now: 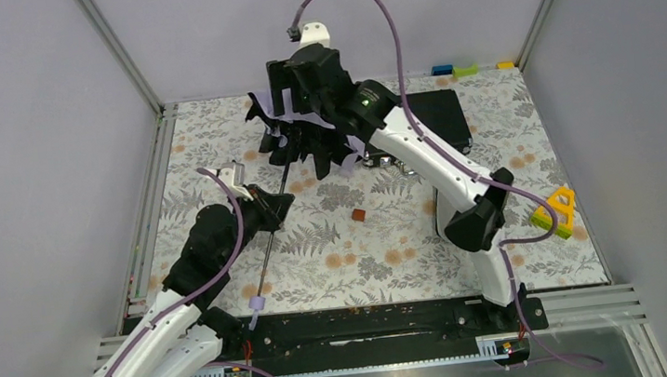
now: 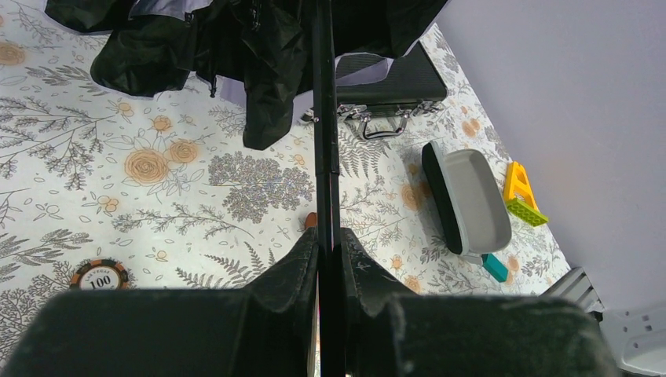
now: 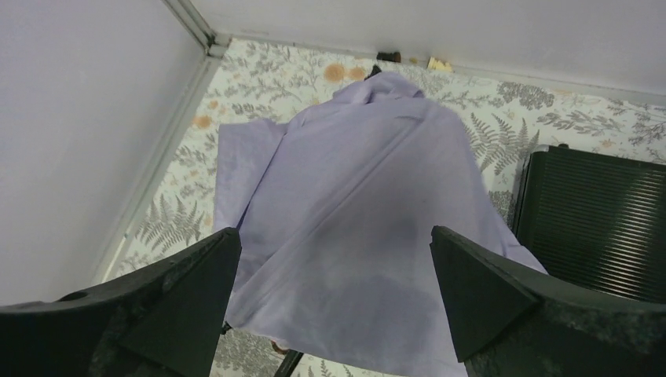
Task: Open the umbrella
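The umbrella is held up half-spread above the back of the table, its pale lavender canopy bunched with the black underside and ribs showing. Its thin black shaft runs toward the near edge and ends in a small lavender handle knob. My left gripper is shut on the shaft, both fingertips pressed against it partway along. My right gripper hangs just above the canopy, jaws wide apart with only fabric below them and nothing between.
A flat black briefcase lies behind and right of the canopy. A black clamshell case with grey inside stands at the right, near a yellow and green toy. A small brown piece and a poker chip lie on the floral mat.
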`<state>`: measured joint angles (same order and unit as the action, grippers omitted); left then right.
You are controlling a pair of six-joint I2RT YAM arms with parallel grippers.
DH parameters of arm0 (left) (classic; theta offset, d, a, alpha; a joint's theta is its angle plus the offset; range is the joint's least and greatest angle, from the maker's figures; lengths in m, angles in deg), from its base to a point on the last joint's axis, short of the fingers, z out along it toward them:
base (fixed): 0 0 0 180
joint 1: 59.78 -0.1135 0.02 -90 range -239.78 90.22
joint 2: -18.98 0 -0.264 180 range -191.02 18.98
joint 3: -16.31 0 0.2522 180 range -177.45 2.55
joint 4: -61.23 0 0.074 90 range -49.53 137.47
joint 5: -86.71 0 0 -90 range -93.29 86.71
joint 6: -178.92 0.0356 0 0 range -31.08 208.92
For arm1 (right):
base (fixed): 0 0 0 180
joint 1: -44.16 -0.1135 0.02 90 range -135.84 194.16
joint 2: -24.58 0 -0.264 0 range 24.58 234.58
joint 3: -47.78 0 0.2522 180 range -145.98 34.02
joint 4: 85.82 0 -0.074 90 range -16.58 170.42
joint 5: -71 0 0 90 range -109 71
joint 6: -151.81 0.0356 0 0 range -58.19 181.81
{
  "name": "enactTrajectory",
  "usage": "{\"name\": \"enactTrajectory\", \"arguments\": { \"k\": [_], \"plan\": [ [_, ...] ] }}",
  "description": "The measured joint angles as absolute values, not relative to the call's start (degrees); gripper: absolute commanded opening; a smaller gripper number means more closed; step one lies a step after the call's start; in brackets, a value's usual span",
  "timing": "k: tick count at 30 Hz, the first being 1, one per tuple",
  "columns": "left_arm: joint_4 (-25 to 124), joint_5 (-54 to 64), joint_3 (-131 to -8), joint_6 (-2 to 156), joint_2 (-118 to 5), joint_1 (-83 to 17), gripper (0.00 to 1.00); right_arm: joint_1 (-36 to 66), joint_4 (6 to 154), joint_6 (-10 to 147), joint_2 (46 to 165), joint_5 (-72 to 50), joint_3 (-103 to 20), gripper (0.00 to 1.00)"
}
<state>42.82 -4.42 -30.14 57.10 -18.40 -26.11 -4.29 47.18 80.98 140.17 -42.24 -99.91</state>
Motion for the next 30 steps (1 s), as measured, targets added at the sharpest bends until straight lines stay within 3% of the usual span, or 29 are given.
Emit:
{"name": "enactTrajectory", "arguments": {
  "k": [3,6,9,13,15,26,28,30],
  "plan": [
    [42.9,-3.7,-30.1,56.9,-18.6,-26.1,0.0,-5.3,43.3,80.1,144.0,-42.6,-104.3,0.94],
    [42.9,-3.2,-30.1,56.9,-18.7,-26.1,0.0,-6.0,40.6,79.2,146.3,-43.0,-105.5,0.82],
    [42.8,-3.0,-30.1,56.9,-18.9,-26.1,0.0,-6.1,38.8,78.1,147.5,-43.2,-106.0,0.57],
    [42.8,-2.4,-30.1,56.9,-19.6,-26.1,0.0,-5.9,37.4,77.1,148.0,-43.1,-107.1,0.13],
    [42.4,-2.4,-30.1,56.7,-19.7,-26.1,0.0,-5.6,37.4,77.7,148.0,-42.5,-108.0,0.0],
    [43.7,-2.9,-30.1,56.1,-19.9,-26.2,0.0,2.8,38.2,78.9,138.6,-37.7,-106.9,0.03],
    [44.6,-3.2,-30.1,55.9,-19.9,-26.3,0.0,6.9,39.0,79.4,133.4,-37.3,-104.7,0.22],
    [45.4,-3.2,-30.1,55.9,-19.9,-26.3,0.0,10.7,40.6,79.7,127.7,-37.2,-102.0,0.53]
  ]
}}
